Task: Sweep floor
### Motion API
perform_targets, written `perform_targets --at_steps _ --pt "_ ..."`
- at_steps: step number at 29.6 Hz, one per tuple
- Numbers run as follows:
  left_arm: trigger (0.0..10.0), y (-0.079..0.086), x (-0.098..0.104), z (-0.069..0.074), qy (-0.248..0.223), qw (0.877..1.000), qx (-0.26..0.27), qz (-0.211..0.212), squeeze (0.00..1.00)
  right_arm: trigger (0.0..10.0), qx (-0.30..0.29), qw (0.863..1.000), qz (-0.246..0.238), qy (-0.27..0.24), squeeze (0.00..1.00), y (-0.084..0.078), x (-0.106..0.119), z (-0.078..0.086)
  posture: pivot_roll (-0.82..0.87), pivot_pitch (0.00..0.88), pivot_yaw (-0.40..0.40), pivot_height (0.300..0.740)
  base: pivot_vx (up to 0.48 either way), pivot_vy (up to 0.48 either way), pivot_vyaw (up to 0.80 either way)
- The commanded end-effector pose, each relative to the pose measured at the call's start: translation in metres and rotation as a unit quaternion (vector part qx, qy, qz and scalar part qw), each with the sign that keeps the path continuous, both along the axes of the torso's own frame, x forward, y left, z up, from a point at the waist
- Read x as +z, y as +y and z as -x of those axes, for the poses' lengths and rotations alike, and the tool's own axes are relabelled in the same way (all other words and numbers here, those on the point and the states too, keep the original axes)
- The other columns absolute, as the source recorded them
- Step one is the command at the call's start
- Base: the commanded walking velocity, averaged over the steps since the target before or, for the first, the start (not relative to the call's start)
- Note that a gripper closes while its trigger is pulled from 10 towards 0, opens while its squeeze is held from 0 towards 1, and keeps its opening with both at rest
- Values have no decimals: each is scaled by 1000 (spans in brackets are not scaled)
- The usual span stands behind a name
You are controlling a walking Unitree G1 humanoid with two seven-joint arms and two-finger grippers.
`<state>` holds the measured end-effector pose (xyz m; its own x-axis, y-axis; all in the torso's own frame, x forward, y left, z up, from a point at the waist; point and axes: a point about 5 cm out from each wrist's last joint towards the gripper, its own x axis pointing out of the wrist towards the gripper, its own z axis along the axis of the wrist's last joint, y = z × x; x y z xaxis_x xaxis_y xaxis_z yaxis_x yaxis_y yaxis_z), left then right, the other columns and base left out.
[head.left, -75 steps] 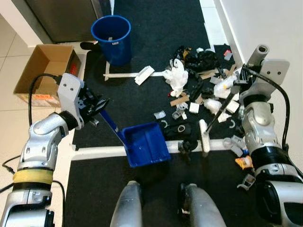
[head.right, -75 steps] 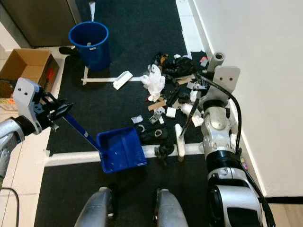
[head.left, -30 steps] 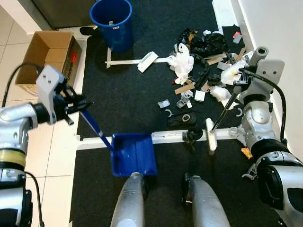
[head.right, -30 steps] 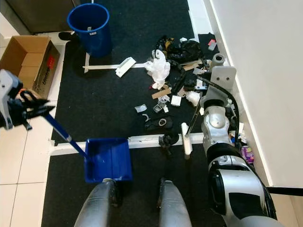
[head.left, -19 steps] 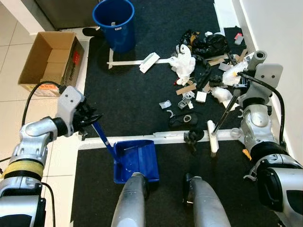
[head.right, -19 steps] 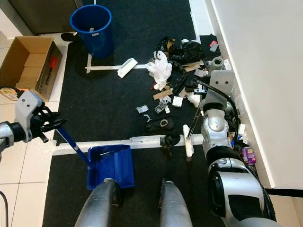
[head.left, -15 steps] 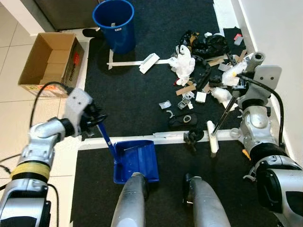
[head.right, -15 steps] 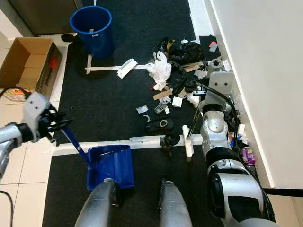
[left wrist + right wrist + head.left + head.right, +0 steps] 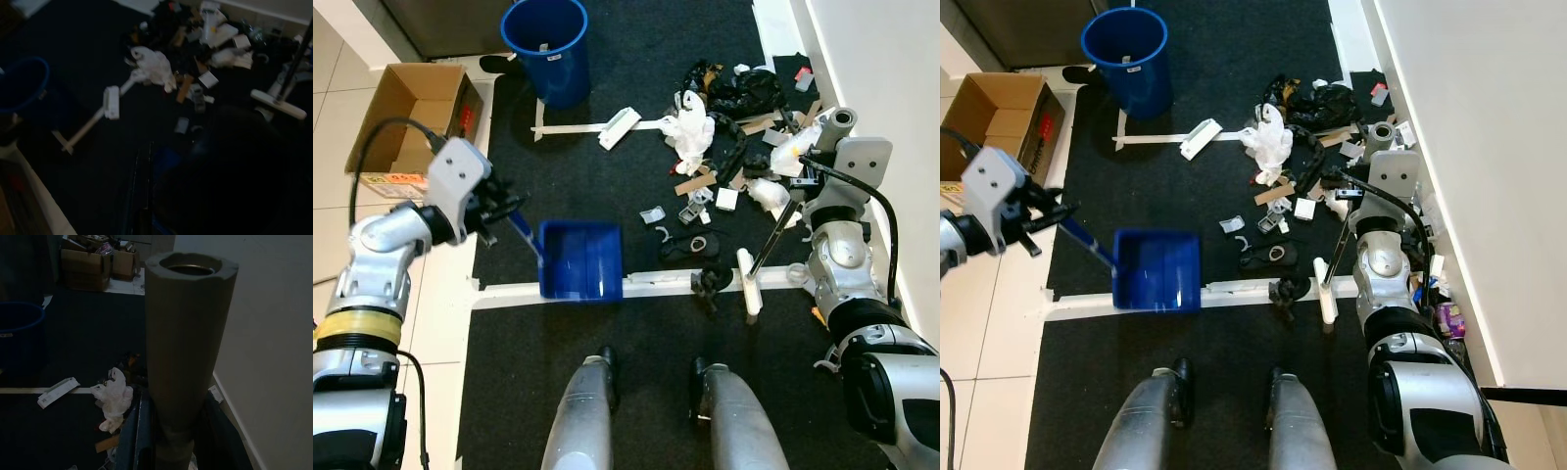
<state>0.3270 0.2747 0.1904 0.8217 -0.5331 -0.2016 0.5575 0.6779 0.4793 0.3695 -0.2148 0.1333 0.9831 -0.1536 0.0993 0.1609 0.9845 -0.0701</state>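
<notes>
Dustpan [image 9: 579,260] shifted forward onto white tape line [image 9: 646,286], left gripper [image 9: 499,211] clamped on its handle, right gripper [image 9: 808,174] gripping broom [image 9: 748,282], litter [image 9: 724,98] strewn over black mat [image 9: 597,176], bucket [image 9: 546,47] beyond, beige tiles [image 9: 333,211] leftward.

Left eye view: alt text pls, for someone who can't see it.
The left gripper holds a blue dustpan by its handle on black carpet, while the right gripper holds a broom beside scattered litter. A blue bin and cardboard box sit farther back on the left.
</notes>
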Motion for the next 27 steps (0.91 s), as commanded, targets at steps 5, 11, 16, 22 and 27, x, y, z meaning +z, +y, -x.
perform_targets --at_steps 5,11,16,22,27 --pt "10000 -4 -38 8 65 997 -2 39 0 10000 -4 1000 -2 14 0 -3 -10 6 38 350 22 740 0 0 0" --pt "10000 3 -43 6 85 994 26 61 0 10000 -5 1000 2 12 0 -6 -8 5 30 348 18 740 0 0 0" --pt "10000 5 -47 9 96 994 19 48 0 10000 -6 1000 2 12 0 -6 -7 5 30 348 19 740 0 0 0" --pt "10000 2 -57 12 122 992 5 30 0 10000 -5 1000 1 13 0 -4 -8 5 32 348 18 740 0 0 0" --pt "10000 -4 -62 16 165 985 -24 42 0 10000 -4 1000 0 13 0 -4 -7 4 30 345 16 740 0 0 0"
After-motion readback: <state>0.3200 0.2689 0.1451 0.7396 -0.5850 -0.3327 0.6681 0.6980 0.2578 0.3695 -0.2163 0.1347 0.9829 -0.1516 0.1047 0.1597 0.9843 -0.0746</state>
